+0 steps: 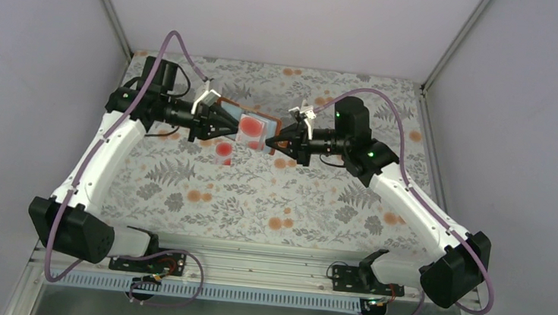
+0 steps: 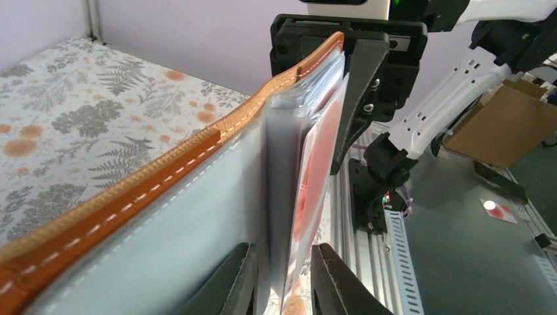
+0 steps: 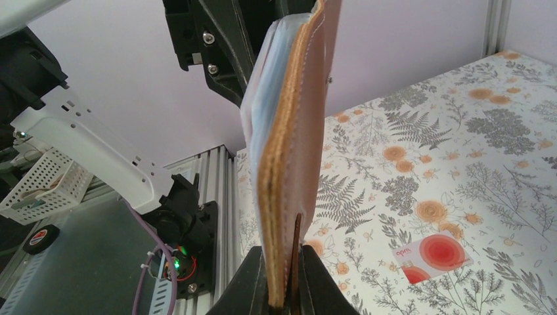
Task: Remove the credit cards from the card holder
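Top external view: the card holder (image 1: 262,119) is hanging open above the table (image 1: 257,201), between both grippers.
The left gripper's (image 1: 234,128) fingers are standing slightly apart around the plastic sleeves (image 2: 289,164). A blotched credit card (image 1: 223,151) is lying on the table below, and the right gripper (image 1: 277,144) is clamping the card holder's edge.

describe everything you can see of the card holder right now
The card holder is a brown stitched-leather booklet with grey-blue clear plastic sleeves, one showing a red-blotched card. It hangs open above the floral table. The right tool pinches its leather cover; the left tool straddles the sleeves.
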